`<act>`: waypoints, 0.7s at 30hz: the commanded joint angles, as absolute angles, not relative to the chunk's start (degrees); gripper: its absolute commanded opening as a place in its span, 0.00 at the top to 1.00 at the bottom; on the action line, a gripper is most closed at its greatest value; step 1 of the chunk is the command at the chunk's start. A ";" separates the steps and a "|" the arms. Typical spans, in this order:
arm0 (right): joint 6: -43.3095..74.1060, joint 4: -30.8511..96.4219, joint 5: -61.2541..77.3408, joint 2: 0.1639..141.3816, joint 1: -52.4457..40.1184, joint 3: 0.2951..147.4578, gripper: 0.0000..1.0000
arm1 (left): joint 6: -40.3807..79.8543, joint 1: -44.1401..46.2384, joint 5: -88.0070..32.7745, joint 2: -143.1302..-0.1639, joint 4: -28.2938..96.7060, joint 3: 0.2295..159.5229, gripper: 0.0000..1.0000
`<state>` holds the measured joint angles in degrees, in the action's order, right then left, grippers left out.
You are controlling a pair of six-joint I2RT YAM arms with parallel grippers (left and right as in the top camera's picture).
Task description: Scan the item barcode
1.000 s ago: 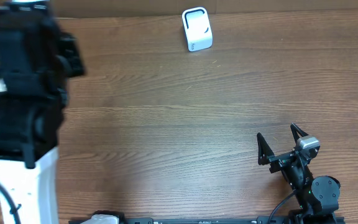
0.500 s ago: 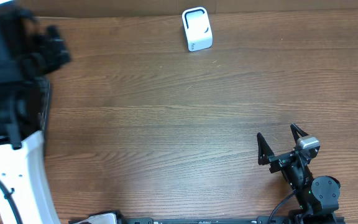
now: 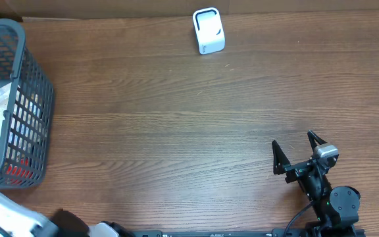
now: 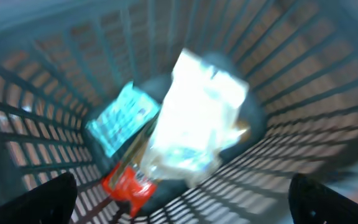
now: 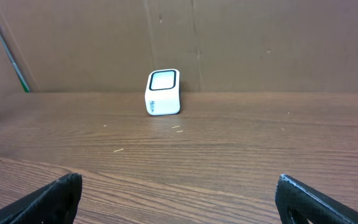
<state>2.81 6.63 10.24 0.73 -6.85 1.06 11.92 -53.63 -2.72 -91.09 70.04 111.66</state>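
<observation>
No item is held up to the scanner (image 3: 208, 31) and none is gripped by either arm, so the scan is judged not yet done. The items are found in the grey basket (image 3: 25, 131) at the left edge of the table. A white crinkled bag (image 4: 197, 118), a teal packet (image 4: 122, 118) beside it and a red packet (image 4: 126, 183) lower down can be told apart. All are blurred in the left wrist view, so no barcode can be made out.

The left gripper (image 4: 182, 183) is aimed down into the basket, its fingers spread wide with nothing between them. The right gripper (image 3: 293, 141) is set near the front right of the table, likewise wide open and empty. It is pointed towards the scanner, which is well apart from it.

What is left, by this reading: an item is to be picked from the basket, carried across the table, and its barcode turned to the scanner's window.

The table (image 3: 176, 131) is brown wood-grain, and only a few pale specks are seen on it between basket and scanner. The scanner is stood near the far edge, in front of a brown cardboard wall (image 5: 260, 43).
</observation>
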 commanded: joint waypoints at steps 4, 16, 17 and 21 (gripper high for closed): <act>2.98 6.44 9.91 0.27 -6.90 1.65 0.00 | 1.32 -57.74 -6.44 -99.39 68.01 106.72 0.00; 2.98 6.44 9.91 0.27 -6.90 1.65 0.00 | -3.51 -58.22 -12.10 -113.80 61.52 106.59 0.00; 2.98 6.44 9.91 0.27 -6.90 1.65 0.00 | -3.49 -58.22 -12.14 -115.24 61.19 106.59 0.00; 3.01 6.44 9.93 0.27 -6.90 1.65 0.00 | -4.38 -57.93 -13.87 -119.72 59.42 106.59 0.00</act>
<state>2.79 6.63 10.24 0.73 -6.85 1.06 -2.15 -58.22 -11.22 -116.51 60.53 106.43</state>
